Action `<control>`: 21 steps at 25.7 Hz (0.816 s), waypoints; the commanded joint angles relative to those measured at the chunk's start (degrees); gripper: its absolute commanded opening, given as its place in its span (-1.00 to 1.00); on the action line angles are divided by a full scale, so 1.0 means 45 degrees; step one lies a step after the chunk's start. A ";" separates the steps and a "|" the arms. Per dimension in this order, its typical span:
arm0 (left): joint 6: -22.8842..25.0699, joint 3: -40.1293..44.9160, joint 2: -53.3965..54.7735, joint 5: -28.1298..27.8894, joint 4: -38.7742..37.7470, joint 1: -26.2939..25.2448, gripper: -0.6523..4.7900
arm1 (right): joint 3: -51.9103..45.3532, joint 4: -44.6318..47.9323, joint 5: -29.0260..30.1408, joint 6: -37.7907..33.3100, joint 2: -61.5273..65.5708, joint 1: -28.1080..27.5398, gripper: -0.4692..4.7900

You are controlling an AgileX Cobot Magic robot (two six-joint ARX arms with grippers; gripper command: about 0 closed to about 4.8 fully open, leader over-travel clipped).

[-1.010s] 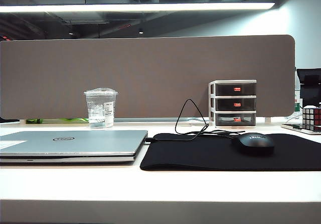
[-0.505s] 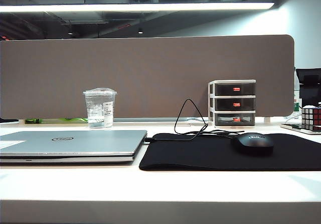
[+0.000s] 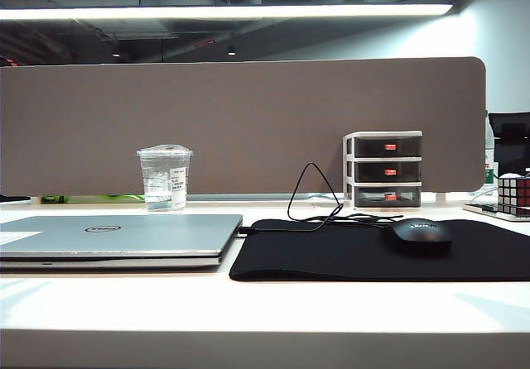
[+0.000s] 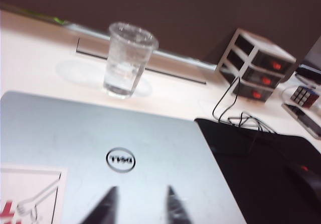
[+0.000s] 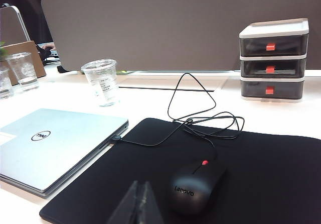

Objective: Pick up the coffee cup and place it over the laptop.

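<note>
The coffee cup (image 3: 166, 178) was seen upright on the white desk (image 3: 265, 303), just beyond the far edge of the closed laptop (image 3: 116, 238) and apart from it; a small white label with unreadable print was borne on its side. A round Dell logo (image 4: 120, 159) was shown on the silver lid, and a white sticker with red marks (image 4: 25, 196) at its near left corner. To the right, a black mouse marked Lenovo (image 5: 194, 184) was placed on a black mouse mat (image 3: 381, 253), its cable looped toward a three-drawer organiser (image 3: 384, 170).

The left gripper (image 4: 139, 206) was held short of the laptop's near edge, fingers parted a little, nothing between them. The right gripper (image 5: 140, 204) was poised short of the mat's near edge, jaws pressed together and empty.
</note>
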State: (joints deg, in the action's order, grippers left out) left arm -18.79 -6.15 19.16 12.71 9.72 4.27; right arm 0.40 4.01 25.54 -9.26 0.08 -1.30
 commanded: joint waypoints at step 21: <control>0.3521 -0.3138 1.0069 0.2866 0.7213 -0.0029 0.37 | -0.0024 0.0471 -0.0816 0.0389 0.0029 0.3449 -0.21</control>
State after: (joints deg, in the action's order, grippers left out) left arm -3.64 -19.51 62.52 23.27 39.68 4.25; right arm 0.40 5.23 22.87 -7.49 0.10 14.17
